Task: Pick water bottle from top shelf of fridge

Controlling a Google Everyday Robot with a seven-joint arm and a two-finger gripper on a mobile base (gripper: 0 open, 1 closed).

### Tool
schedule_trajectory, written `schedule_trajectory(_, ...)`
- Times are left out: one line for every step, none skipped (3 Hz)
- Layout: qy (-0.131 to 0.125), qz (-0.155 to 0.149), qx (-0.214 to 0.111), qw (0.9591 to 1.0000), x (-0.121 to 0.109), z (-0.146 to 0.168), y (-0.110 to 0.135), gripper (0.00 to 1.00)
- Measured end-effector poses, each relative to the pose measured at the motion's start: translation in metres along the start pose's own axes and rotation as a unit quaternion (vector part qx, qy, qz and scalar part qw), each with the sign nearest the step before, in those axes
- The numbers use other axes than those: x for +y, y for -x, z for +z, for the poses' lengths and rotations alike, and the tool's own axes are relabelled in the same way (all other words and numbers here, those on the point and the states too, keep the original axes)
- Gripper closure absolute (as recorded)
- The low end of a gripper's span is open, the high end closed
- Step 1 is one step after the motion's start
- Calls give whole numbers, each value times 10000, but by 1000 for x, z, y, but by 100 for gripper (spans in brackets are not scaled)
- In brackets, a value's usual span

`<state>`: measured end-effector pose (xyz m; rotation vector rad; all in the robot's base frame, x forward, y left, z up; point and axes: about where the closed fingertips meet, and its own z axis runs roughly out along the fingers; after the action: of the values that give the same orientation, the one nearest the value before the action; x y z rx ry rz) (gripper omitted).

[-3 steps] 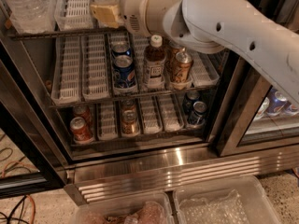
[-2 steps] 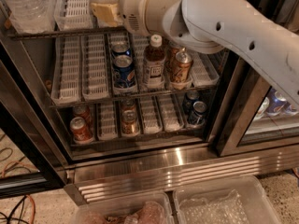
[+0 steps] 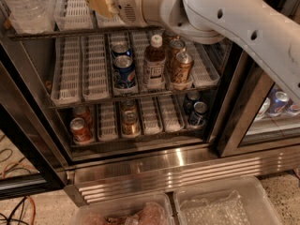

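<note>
The water bottle (image 3: 24, 6), clear ribbed plastic, lies at the far left of the top shelf (image 3: 75, 13), cut off by the picture's top edge; its label does not show. The top shelf is a dark wire rack with white slotted lane trays, inside the open fridge (image 3: 140, 161). My gripper (image 3: 99, 1) is at the end of the white arm (image 3: 225, 18), which reaches in from the right. It hovers over the shelf's middle lanes, to the right of the bottle and apart from it.
The middle rack holds blue soda cans (image 3: 124, 71), a brown-drink bottle with a white cap (image 3: 154, 62) and gold cans (image 3: 180, 67). The bottom rack holds orange cans (image 3: 79, 128) and dark cans (image 3: 197, 111). Two clear plastic bins (image 3: 220, 205) stand on the floor in front.
My gripper and wrist have moved a little up and to the left along the top shelf, toward the water bottle. A second water bottle, at my gripper before, has been lifted up out of its lane. Nothing else has moved.
</note>
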<state>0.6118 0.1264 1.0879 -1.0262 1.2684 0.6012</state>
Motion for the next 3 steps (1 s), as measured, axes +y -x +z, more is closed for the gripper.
schedule_trajectory(46,-32,16,10000,3,-3,2,100)
schedule_trajectory(88,-88,55,9999,7,-10,7,100)
schedule_trajectory(164,-197,167,9995,18,-32,17,100)
